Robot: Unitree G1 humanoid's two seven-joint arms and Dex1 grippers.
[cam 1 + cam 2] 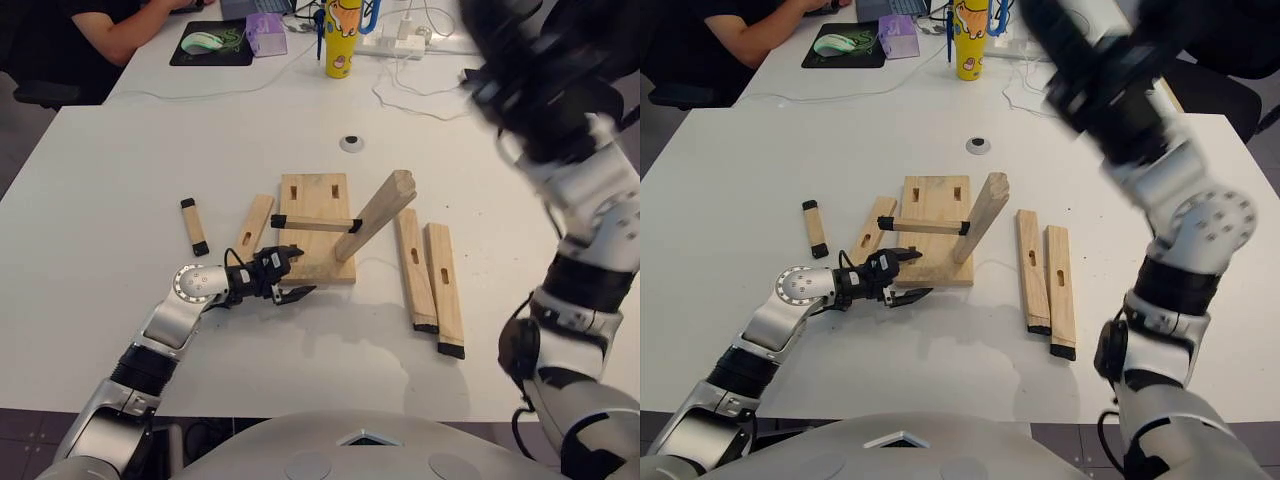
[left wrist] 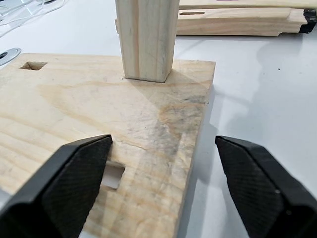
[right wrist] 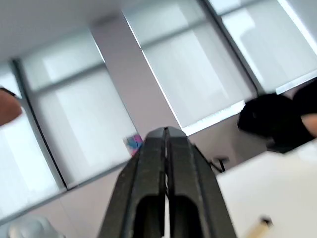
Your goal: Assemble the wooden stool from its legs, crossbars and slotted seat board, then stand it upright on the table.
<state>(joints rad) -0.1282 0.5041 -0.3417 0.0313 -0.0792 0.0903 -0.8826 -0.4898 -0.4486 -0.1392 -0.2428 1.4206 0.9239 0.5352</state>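
Observation:
The slotted seat board (image 1: pixel 312 200) lies flat in the middle of the table. One leg (image 1: pixel 378 212) stands tilted in it, and a black-tipped crossbar (image 1: pixel 314 223) runs from that leg across the board. My left gripper (image 1: pixel 297 272) is open at the board's near corner, and the left wrist view shows its fingers (image 2: pixel 74 183) on either side of that corner (image 2: pixel 163 124), below the leg (image 2: pixel 147 39). Two legs (image 1: pixel 415 268) (image 1: pixel 445 290) lie to the right and another leg (image 1: pixel 253 225) to the left. A short crossbar (image 1: pixel 194 226) lies further left. My right gripper (image 3: pixel 166 136) is shut, raised and holds nothing.
A round grommet (image 1: pixel 351 143) sits in the table behind the board. At the far edge stand a yellow cup (image 1: pixel 341 40), a purple box (image 1: pixel 266 33), a mouse pad (image 1: pixel 210 43) and a power strip with cables (image 1: pixel 410 40). Bare table lies in front.

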